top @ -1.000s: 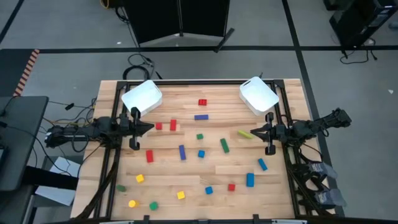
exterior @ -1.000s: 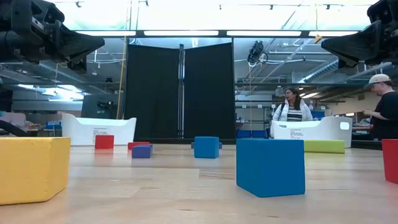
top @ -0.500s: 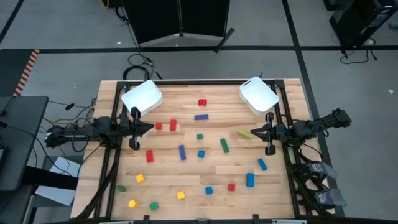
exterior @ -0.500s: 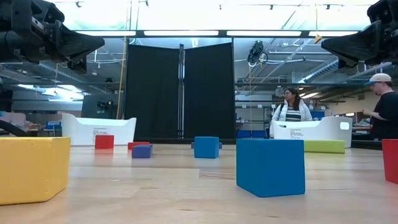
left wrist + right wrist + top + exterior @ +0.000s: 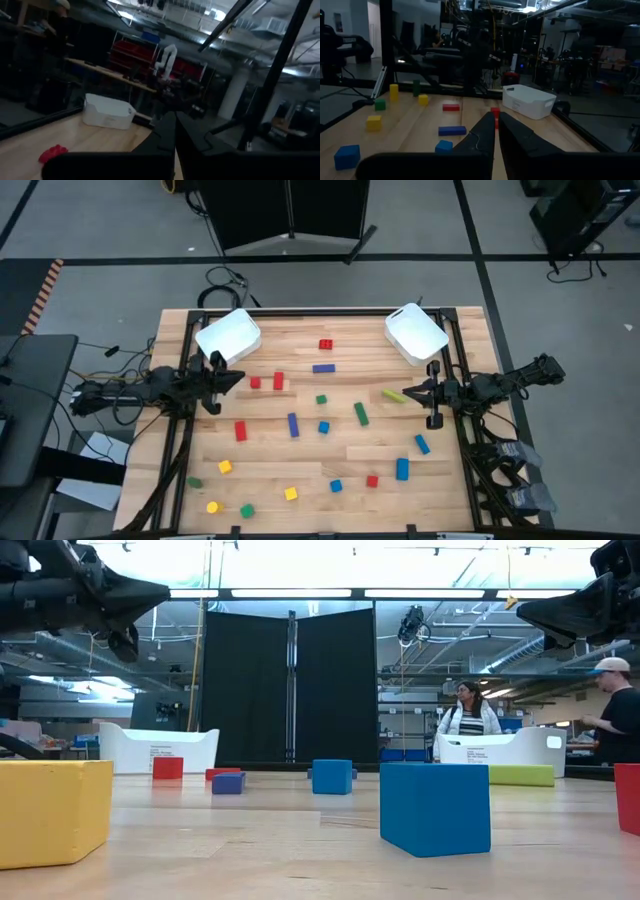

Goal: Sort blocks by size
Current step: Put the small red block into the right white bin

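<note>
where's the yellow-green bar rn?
High view: the yellow-green bar lies flat on the table's right side, just off the right tool, below the right white bin and up-right of the green bar.

Bright ceiling strips glare; both wrist views dim, left blurred.

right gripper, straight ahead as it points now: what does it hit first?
Likely nothing soon. The right gripper points across the table, over the yellow-green bar, but the low view shows it well above both. Farther along that line is the left gripper; height match is unclear.
</note>
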Tool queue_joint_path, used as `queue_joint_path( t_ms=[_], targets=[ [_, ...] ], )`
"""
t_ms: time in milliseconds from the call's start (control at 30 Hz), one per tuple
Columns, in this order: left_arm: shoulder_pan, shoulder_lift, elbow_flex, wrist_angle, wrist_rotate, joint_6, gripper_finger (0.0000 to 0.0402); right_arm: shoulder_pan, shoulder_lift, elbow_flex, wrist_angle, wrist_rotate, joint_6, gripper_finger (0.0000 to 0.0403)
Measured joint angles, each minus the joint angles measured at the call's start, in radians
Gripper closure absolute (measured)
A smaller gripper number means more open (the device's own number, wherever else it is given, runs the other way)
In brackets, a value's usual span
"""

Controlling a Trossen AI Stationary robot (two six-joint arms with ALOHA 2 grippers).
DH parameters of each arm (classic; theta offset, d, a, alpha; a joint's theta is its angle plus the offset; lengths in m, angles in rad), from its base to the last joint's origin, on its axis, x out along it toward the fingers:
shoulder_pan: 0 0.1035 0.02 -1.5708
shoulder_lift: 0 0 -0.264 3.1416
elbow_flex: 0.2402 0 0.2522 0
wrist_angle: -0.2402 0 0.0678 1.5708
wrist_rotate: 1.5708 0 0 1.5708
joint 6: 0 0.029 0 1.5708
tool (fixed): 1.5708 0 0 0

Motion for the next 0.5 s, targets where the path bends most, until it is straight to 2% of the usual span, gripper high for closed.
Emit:
queue_joint_path(
  t_ms=[133, 233, 367, 500],
  targets=[
    [0.003, 0.117, 0.066, -0.122, -0.073, 0.024, 0.0384, 0.000, 0.000, 0.000, 0.000, 0.000, 0.000, 0.0368],
    [0.010, 0.250, 0.171, -0.334, -0.136, 0.022, 0.0364, 0.000, 0.000, 0.000, 0.009, 0.000, -0.002, 0.0368],
    [0.028, 0.481, 0.357, -0.668, -0.168, 0.022, 0.0305, 0.000, 0.000, 0.000, 0.066, 0.000, -0.003, 0.0368],
    [0.054, 0.731, 0.532, -0.903, -0.195, 0.078, 0.0229, 0.000, 0.000, 0.000, 0.153, 0.000, 0.003, 0.0368]
  ],
)
